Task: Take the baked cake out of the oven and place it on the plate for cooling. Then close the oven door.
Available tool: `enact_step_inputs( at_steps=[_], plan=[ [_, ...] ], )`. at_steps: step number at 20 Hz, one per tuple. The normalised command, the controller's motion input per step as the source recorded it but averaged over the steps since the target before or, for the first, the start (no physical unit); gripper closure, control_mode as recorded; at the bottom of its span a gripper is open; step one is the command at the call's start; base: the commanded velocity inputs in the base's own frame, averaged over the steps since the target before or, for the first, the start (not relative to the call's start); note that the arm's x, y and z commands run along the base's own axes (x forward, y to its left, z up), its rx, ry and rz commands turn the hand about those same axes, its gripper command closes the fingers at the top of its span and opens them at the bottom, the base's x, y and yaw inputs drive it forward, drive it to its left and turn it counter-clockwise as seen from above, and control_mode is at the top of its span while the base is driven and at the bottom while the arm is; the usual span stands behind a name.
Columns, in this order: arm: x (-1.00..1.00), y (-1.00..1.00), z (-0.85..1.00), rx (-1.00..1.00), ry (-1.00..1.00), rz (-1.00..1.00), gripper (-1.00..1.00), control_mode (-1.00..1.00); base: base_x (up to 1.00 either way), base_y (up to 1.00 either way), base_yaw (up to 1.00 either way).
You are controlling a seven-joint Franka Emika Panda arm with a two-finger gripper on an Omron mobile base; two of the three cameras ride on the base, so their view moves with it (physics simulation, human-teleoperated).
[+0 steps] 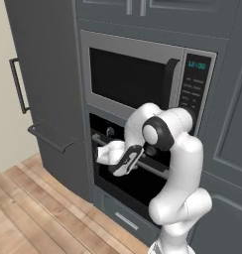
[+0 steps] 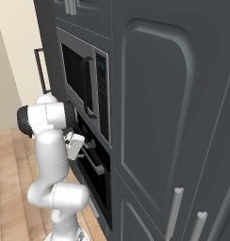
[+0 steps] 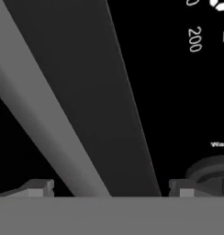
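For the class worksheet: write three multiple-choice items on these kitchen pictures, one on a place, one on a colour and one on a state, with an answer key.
1. Where does the microwave sit relative to the oven?
A. Below it
B. Directly above it
C. Across the room

2. What colour is the long bar handle on the oven?
A. Grey
B. Red
C. Yellow

3. What state is the pincer in?
A. Shut on a cake
B. Shut on the microwave's handle
C. Open, with the bar handle running between its tips

Key:
1 B: in the left base view the microwave is stacked right over the oven.
2 A: the bar looks grey in the hand view and the left base view.
3 C: the hand view shows the two tips apart, one on each side of the bar.
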Motion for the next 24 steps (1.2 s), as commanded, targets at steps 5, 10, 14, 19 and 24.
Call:
enact_step_inputs(
  at_steps=[5,10,14,19,24],
  plan=[
    [0.05,-0.42,-0.4,0.0,0.0,0.14,-1.0,-1.0,0.0,0.0,0.0],
    [0.07,-0.27,-0.46,0.02,0.0,0.17,-1.0,-1.0,0.0,0.0,0.0],
    [0.0,-0.04,-0.56,0.07,0.09,0.19,1.0,-1.0,0.0,0.0,0.0],
    [0.0,0.03,-0.64,0.17,0.24,0.19,1.0,-1.0,0.0,0.0,0.0],
    [-0.03,0.35,-0.72,0.21,0.29,0.17,1.0,-1.0,0.0,0.0,0.0]
  ],
)
